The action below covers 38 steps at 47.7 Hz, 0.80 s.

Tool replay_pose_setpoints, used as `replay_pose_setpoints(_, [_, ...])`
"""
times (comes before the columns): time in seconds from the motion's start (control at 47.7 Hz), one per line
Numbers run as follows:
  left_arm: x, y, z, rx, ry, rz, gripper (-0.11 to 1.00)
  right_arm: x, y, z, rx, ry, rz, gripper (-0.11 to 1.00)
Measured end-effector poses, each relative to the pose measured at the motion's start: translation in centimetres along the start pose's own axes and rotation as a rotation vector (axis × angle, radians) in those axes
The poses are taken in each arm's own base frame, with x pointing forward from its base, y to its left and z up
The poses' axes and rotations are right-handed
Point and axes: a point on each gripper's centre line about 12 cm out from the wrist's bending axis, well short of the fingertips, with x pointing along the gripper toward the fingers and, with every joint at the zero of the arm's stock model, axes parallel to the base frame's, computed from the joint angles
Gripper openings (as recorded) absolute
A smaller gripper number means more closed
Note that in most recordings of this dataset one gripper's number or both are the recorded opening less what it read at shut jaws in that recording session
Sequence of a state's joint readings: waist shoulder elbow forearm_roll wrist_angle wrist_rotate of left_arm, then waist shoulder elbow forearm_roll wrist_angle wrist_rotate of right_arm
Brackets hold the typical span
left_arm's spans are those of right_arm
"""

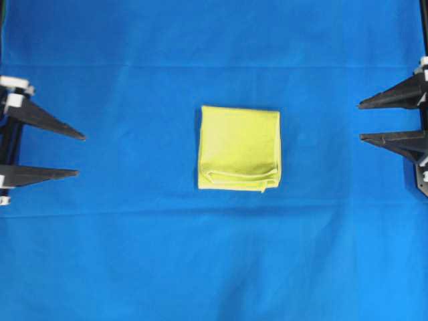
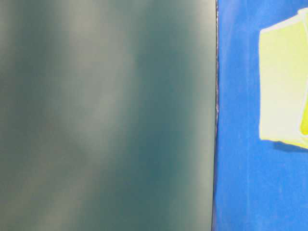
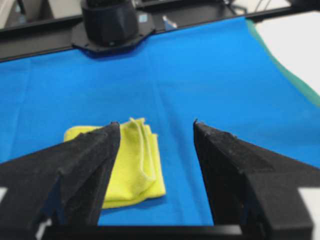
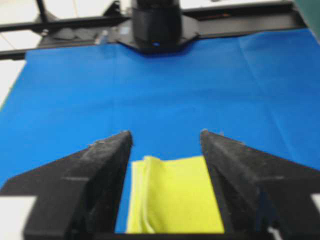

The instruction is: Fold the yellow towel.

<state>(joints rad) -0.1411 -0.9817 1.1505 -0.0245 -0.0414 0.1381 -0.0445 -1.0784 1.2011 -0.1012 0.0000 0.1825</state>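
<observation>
The yellow towel (image 1: 239, 148) lies folded into a small thick square in the middle of the blue cloth, its layered edges along the near side. It also shows in the table-level view as the yellow towel (image 2: 284, 86) at the right edge. My left gripper (image 1: 81, 154) stands open at the far left, well apart from the towel, holding nothing. My right gripper (image 1: 360, 121) is open at the far right, also clear of it. From the left wrist, the towel (image 3: 135, 160) lies beyond the left gripper (image 3: 156, 125). From the right wrist, the towel (image 4: 172, 195) lies below the right gripper (image 4: 166, 133).
A large blue cloth (image 1: 214, 53) covers the whole work surface. The opposite arm bases (image 3: 107, 22) (image 4: 156, 25) stand at the far edges. A dark green blurred surface (image 2: 106, 115) fills the left of the table-level view.
</observation>
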Motion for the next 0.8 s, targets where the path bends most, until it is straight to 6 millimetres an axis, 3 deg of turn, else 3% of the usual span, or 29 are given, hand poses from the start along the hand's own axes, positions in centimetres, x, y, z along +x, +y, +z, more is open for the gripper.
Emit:
replay_pose_setpoints(0.21, [-2.1, 0.3, -3.5, -0.077, -0.053, 0.045, 0.58, -0.4, -0.6, -3.2, 0.013, -0.019, -0.015, 0.60])
replay_pose_setpoints(0.336, [-3.0, 0.7, -5.2, -0.105, -0.062, 0.084, 0.58, -0.4, -0.7, -4.1, 0.023, -0.028, -0.014, 0.60])
replay_pose_setpoints(0.797, [-3.2, 1.1, -5.8, -0.110, -0.055, 0.116, 0.58, -0.1, -0.8, -4.6, 0.033, -0.014, -0.018, 0.60])
